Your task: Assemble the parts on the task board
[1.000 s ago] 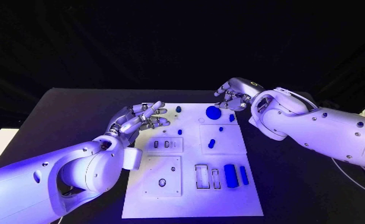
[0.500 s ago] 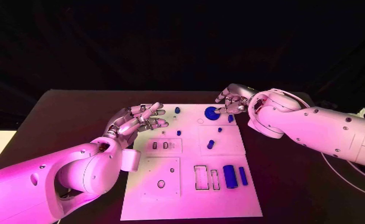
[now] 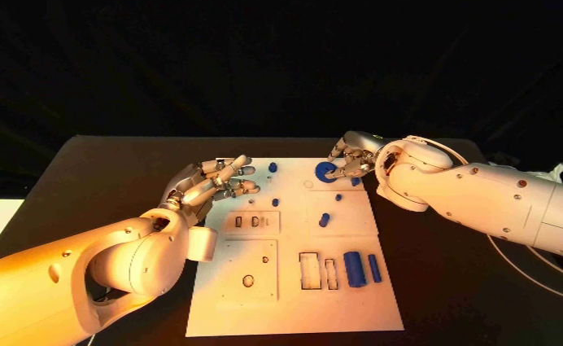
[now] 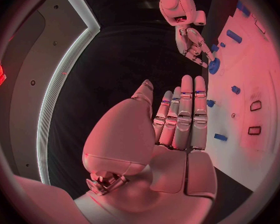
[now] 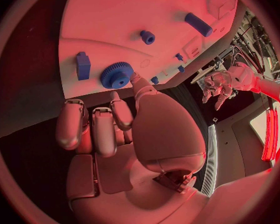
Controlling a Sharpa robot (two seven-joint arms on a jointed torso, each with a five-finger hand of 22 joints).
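**Right hand closing in on the blue gear**

The blue gear [image 3: 326,172] sits near the top edge of the white task board [image 3: 294,313], a bit right of centre in the head view. In the right wrist view it lies flat on the board, teeth visible, with a thumb tip right at its rim, touching or nearly so; the contact itself is hard to make out.

What changed: over the last second the right hand [image 3: 352,157] has barely moved, and its fingers still sit just beside the gear. Fingers are curled in but nothing is clamped between them yet as far as the pictures show. Looks like the grab is about to happen, so the gear step is probably just starting.

A small blue block [image 5: 82,65] lies just beside the gear, and a short blue peg [image 5: 147,37] stands a little further out on the board. Lower right in the head view, a fat blue cylinder [image 3: 355,269] and a thin blue bar [image 3: 374,268] lie next to empty rectangular slots, so plenty is left to assemble.

The left hand [image 3: 215,183] hovers over the board's upper left edge, fingers straight and side by side, holding nothing, pretty much where it was a second ago.
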